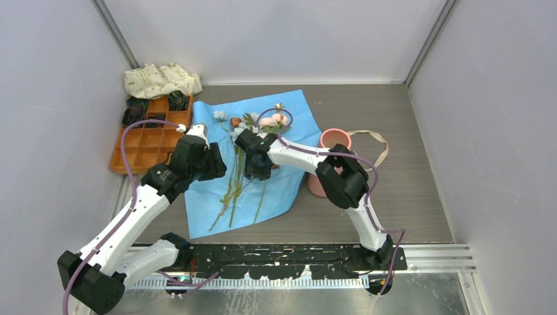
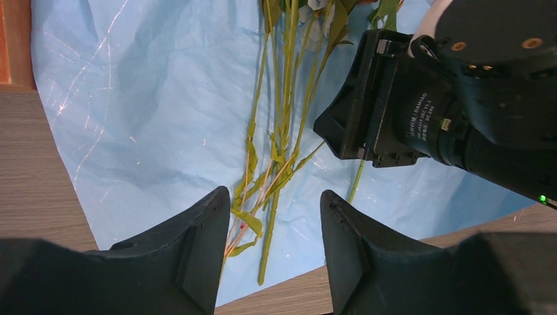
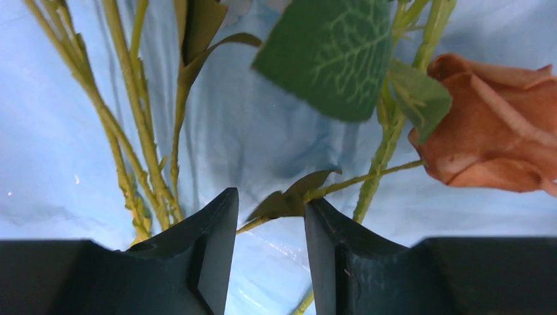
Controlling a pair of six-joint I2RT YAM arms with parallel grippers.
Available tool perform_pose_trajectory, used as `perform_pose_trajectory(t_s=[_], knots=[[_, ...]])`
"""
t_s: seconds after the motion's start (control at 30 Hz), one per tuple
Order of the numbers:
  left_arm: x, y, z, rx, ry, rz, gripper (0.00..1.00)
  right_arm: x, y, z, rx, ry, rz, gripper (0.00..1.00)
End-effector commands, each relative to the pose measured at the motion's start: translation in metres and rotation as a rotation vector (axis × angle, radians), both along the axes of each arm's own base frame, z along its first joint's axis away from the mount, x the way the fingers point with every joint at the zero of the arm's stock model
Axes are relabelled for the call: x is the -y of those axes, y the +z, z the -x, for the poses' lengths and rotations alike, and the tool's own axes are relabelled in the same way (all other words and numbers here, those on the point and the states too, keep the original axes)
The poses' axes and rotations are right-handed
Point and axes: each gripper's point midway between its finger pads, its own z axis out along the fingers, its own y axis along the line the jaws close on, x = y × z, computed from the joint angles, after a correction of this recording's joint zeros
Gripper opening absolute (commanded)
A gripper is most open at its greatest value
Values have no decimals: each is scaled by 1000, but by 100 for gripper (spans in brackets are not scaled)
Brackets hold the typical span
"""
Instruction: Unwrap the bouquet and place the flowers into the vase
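Your left gripper (image 2: pixel 276 223) and right gripper (image 3: pixel 270 223) gape empty. The flowers (image 3: pixel 489 141) look light, floppy; pinch stems (image 3: pixel 378 167) just ahead.

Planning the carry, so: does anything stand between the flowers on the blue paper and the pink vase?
No separate object shows. Between the flowers and the vase lies blue paper, crossed only by the right arm, whose elbow covers the vase's near side in the top view.
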Motion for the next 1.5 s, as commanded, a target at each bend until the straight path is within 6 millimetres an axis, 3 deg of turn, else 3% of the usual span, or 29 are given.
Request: perform_pose_trajectory(t_s=[0.0,0.07,0.17,0.27,0.33,0.53,0.8,0.97,1.17,1.33,1.47], knots=[[0,12,-3,40,-1,10,54,-9,10,-17,38,-35,-33,46],[2,11,-2,32,-7,18,54,-8,7,-18,33,-41,-30,41],[5,11,-2,25,-16,28,54,-9,6,-18,27,-41,-34,24],[5,15,-1,28,-18,32,54,-9,16,-17,35,-43,-47,6],[4,17,-1,36,-15,34,54,-6,26,-17,55,-46,-55,1],[4,22,0,46,-14,43,54,-2,74,-16,121,-39,-116,1],[3,29,0,60,-10,49,54,11,165,-16,286,6,-181,1],[5,31,1,67,-12,67,54,56,247,-23,499,-16,-129,1],[16,30,-1,58,-39,104,54,148,342,-28,819,-158,49,1],[21,25,-4,42,-48,116,54,227,390,-18,1002,-347,216,1],[26,25,-6,37,-58,133,54,267,409,-4,1080,-434,292,1]])
